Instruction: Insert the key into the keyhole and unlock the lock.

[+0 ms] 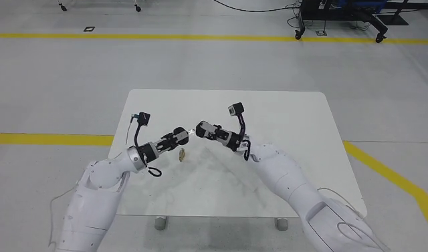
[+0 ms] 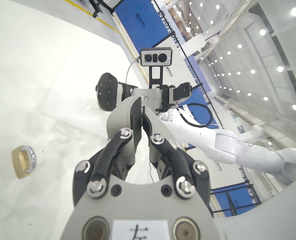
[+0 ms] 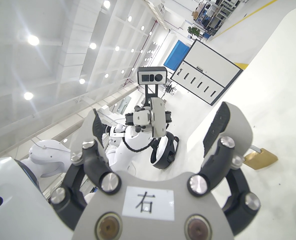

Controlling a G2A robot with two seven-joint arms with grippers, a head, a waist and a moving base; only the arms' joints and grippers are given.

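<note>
A brass padlock (image 1: 182, 156) with a silver shackle lies on the white table (image 1: 281, 118), just in front of both grippers; it is also visible in the left wrist view (image 2: 24, 161) and the right wrist view (image 3: 260, 159). My left gripper (image 2: 141, 108) is shut, and a thin silver key (image 2: 143, 100) sticks out past its fingertips. It hovers above the table (image 1: 184, 135), tip to tip with my right gripper (image 1: 199, 128). The right gripper (image 3: 160, 113) is open and faces the key, with nothing between its fingers (image 3: 218, 126).
The table's far half and right side have free room. Yellow floor lines (image 1: 200, 37) run beyond the table, and wheeled racks (image 1: 341, 11) stand far back.
</note>
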